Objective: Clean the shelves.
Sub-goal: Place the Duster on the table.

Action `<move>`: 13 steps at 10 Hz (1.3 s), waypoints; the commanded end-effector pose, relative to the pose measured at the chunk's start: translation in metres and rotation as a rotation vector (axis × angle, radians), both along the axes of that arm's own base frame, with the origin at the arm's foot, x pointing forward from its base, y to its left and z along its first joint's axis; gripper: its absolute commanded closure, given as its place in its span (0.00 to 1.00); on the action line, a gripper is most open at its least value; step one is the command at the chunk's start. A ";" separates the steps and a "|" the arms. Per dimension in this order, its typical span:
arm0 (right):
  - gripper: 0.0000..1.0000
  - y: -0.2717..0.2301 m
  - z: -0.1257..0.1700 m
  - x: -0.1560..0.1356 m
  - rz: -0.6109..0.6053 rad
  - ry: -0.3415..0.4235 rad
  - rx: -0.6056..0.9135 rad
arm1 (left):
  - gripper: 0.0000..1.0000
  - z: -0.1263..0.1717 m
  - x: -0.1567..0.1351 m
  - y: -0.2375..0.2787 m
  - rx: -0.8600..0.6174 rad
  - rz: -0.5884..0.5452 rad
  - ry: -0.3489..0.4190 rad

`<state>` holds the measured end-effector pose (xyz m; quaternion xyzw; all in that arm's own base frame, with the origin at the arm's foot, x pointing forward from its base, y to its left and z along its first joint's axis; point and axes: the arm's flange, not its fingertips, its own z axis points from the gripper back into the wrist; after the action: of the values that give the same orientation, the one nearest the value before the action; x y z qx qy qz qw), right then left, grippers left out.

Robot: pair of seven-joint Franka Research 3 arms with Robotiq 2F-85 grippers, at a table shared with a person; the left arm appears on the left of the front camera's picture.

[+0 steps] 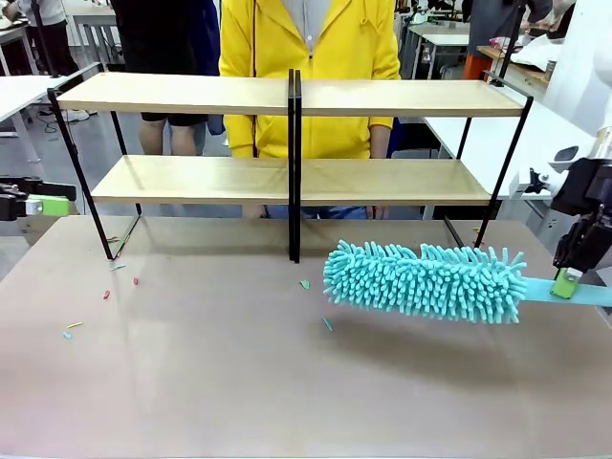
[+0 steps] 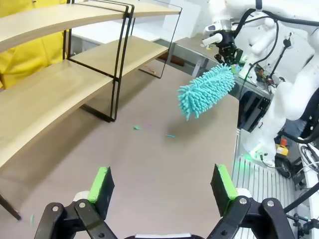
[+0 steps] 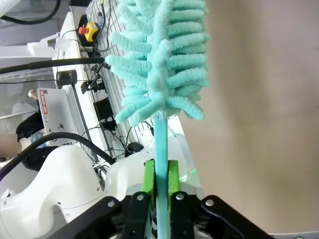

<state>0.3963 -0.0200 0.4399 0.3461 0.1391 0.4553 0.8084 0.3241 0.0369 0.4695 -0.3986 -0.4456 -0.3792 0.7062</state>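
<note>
In the front view the shelves [image 1: 292,178] span the upper half of the frame, and at right the right gripper [image 1: 567,283] pinches the handle of a teal duster [image 1: 426,280] hanging over the table [image 1: 239,382]. In the left wrist view the left gripper [image 2: 164,186] is spread wide with nothing between its pads, the shelves [image 2: 60,94] at upper left. In the right wrist view the right gripper [image 3: 160,182] clamps the duster [image 3: 162,59] handle at bottom centre.

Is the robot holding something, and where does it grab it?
The right gripper holds the teal duster by its flat handle. The left gripper is open, holding nothing.

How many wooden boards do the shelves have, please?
4: an upper board and a lower board on each side of the black centre divider.
</note>
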 end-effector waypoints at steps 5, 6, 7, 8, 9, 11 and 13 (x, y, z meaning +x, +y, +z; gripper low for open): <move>0.00 -0.032 0.015 0.011 -0.262 -0.041 0.081 | 0.00 0.002 0.006 -0.019 -0.010 -0.024 0.115; 0.00 -0.040 0.025 0.009 -0.370 -0.049 0.153 | 0.00 0.008 0.030 -0.029 -0.038 -0.072 0.215; 0.00 -0.046 0.039 0.003 -0.498 -0.002 0.301 | 0.00 0.003 0.052 -0.037 -0.067 -0.081 0.338; 0.00 -0.050 0.049 -0.003 -0.596 0.146 0.428 | 0.00 -0.007 0.059 -0.035 -0.110 -0.100 0.382; 0.00 -0.049 0.051 -0.006 -0.673 0.346 0.527 | 0.00 -0.013 0.061 -0.030 -0.148 -0.100 0.387; 0.25 -0.033 0.047 0.002 -0.940 0.492 0.632 | 0.00 -0.016 0.056 -0.019 -0.182 -0.094 0.384; 0.25 -0.051 0.047 -0.003 -0.704 0.422 0.517 | 0.00 -0.015 0.055 -0.015 -0.197 -0.049 0.451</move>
<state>0.4010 -0.0610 0.4797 0.6711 0.0803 0.0134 0.7369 0.3833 0.0266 0.4456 -0.5387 -0.3054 -0.2734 0.7361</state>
